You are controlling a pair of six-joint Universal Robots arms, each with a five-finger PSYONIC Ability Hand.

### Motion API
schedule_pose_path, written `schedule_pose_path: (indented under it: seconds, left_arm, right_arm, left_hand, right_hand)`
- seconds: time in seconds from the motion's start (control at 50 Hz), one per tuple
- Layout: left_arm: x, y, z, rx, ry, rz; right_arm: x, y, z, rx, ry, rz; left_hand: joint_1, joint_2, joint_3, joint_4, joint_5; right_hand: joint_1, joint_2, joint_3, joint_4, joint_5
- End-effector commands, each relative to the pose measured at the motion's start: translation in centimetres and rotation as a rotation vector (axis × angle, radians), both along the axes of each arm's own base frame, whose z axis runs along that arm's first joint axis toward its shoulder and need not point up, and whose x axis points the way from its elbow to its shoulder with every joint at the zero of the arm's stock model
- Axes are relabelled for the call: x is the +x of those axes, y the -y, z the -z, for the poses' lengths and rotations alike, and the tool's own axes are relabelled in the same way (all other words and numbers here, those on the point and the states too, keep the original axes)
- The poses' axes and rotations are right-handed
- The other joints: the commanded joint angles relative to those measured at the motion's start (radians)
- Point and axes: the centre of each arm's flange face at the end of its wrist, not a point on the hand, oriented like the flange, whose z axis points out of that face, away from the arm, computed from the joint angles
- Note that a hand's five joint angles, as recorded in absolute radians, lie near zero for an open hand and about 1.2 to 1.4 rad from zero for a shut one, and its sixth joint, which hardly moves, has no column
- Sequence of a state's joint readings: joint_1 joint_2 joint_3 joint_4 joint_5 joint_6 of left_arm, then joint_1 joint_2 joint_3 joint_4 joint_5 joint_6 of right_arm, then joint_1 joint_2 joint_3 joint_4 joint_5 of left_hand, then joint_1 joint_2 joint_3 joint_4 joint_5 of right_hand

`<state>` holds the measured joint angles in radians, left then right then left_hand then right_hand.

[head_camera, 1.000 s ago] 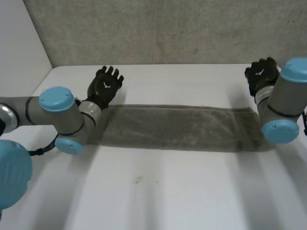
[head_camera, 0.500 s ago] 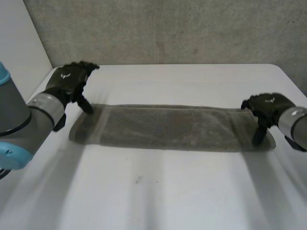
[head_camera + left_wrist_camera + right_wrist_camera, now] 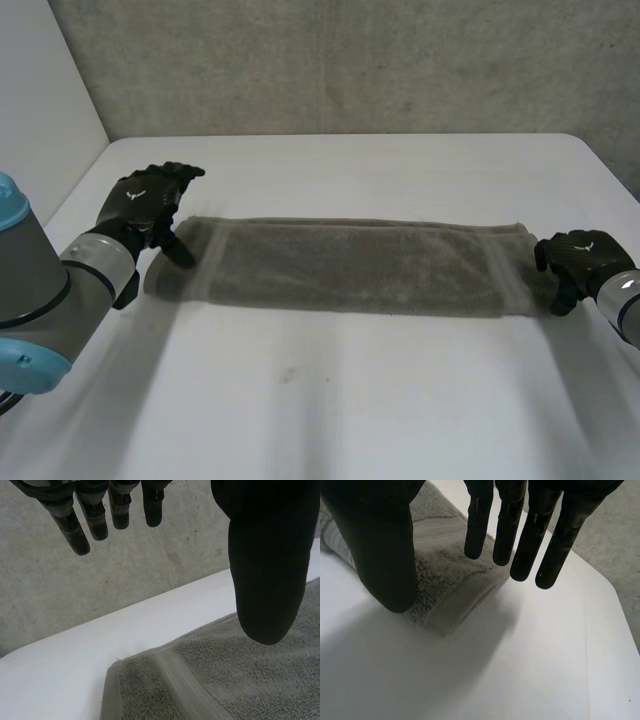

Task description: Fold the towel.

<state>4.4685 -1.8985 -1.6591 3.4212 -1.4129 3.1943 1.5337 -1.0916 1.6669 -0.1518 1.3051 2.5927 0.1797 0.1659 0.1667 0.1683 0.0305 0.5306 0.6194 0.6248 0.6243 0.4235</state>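
Note:
A grey towel lies folded into a long narrow strip across the white table. My left hand hovers over its left end, open, thumb pointing down at the cloth. In the left wrist view the thumb hangs above the towel near its hemmed far corner, fingers straight and apart from it. My right hand is at the towel's right end. In the right wrist view its fingers are straight, the thumb stands apart, and the towel's end corner lies beneath, not gripped.
A grey concrete wall runs behind the table and a white panel stands at its left. The table's right edge passes close to my right hand. Bare tabletop stretches in front of the towel.
Both hands swung from behind the towel's ends to over them. The left hand then hovered over the left end; the right hand moved outward past the right end and lower.

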Motion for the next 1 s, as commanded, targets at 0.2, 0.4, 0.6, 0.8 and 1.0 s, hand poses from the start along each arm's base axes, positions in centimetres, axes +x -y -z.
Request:
schedule_pose_path:
  seconds: [0.2,0.4,0.6,0.8,1.0]
  left_arm:
    - [0.0,-0.2,0.4,0.012,0.003,0.002]
    - [0.0,-0.2,0.4,-0.001,-0.001,0.000]
    - [0.1,-0.2,0.4,-0.001,-0.001,-0.001]
    - [0.1,-0.1,0.4,-0.003,-0.001,-0.003]
    - [0.1,-0.1,0.4,-0.010,0.000,-0.004]
  right_arm:
    - [-1.1,1.9,1.6,-0.024,-0.035,0.014]
    - [-5.9,3.6,1.0,-0.034,-0.117,0.143]
    - [-13.8,5.4,-1.0,-0.039,-0.301,0.301]
    - [-7.8,5.4,-7.2,-0.227,-0.180,0.209]
    - [9.2,0.0,-10.3,-0.385,-0.022,-0.213]
  left_hand:
    - [-0.005,0.009,0.008,0.006,-0.031]
    - [-0.005,0.009,0.008,0.006,-0.031]
    - [-0.005,0.009,0.008,0.006,-0.031]
    - [-0.005,0.009,0.008,0.006,-0.031]
    - [-0.005,0.009,0.008,0.006,-0.031]
  right_hand:
    - [0.866,0.777,0.771,0.772,0.798]
    - [0.866,0.777,0.771,0.772,0.798]
    - [0.866,0.777,0.771,0.772,0.798]
    - [0.866,0.777,0.771,0.772,0.798]
    - [0.866,0.777,0.771,0.772,0.798]
